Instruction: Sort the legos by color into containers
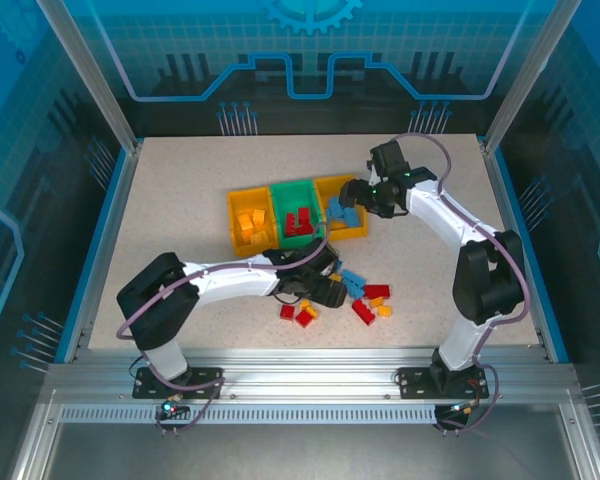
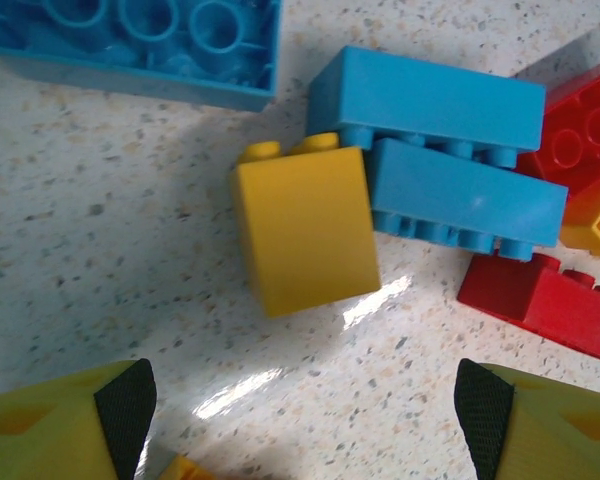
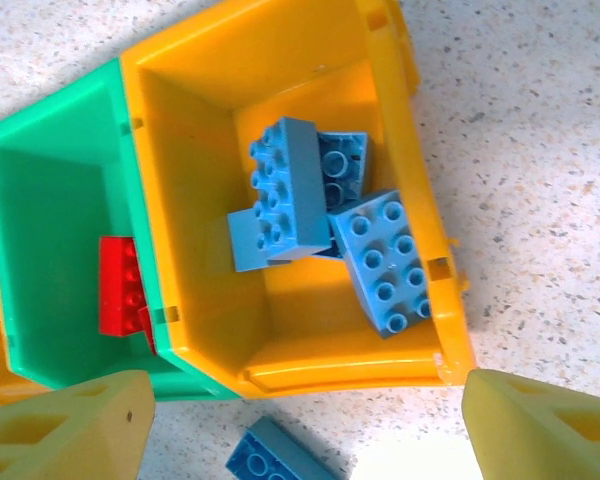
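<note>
Over the tabletop (image 2: pixel 80 250) the left fingers (image 2: pixel 125 400) stand apart before a yellow brick (image 2: pixel 305 230); the right fingers (image 3: pixel 70 430), also apart and partly cut off, hang above a bin (image 3: pixel 412 150) with blue bricks (image 3: pixel 290 190).

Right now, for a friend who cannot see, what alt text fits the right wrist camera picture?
A yellow-orange bin holding several blue bricks, seen from above, framed by the open right gripper. A green bin touching it holds a red brick; another blue brick lies on the table outside.
</note>
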### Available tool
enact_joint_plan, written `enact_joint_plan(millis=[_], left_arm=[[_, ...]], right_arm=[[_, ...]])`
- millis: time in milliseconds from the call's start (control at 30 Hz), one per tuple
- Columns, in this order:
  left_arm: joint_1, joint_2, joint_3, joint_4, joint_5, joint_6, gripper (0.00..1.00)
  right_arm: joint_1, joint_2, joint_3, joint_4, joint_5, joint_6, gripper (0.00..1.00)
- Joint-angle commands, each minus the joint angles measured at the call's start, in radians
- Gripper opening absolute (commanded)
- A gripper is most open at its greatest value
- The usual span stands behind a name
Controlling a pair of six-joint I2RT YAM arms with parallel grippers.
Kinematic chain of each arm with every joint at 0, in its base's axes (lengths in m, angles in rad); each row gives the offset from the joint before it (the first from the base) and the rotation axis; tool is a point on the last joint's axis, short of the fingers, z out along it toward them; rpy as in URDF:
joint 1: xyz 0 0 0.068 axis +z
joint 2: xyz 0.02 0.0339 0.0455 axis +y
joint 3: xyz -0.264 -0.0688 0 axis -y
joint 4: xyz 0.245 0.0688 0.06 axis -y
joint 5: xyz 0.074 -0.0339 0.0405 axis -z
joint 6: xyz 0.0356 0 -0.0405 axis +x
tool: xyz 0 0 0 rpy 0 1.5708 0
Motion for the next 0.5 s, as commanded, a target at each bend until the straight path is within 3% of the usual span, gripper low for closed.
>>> enact_joint_plan(millis=[0, 267, 467], left_arm=[[-0.009, 0.047, 0.059, -0.028, -0.016, 0.015, 0.82], [-0.017, 0.137, 0.135, -0.054, -0.054, 0.013, 0.82], [-0.017, 0.176, 0.165, -0.072, -0.088, 0.015, 0.71]], right_arm=[[-0.016, -0.026, -0.013, 0.001, 0.0, -0.014, 0.82], [-0.027, -0.056, -0.056, 0.014, 0.007, -0.011, 0.82], [-0.047, -0.114, -0.115, 0.012, 0.026, -0.019, 0.83]])
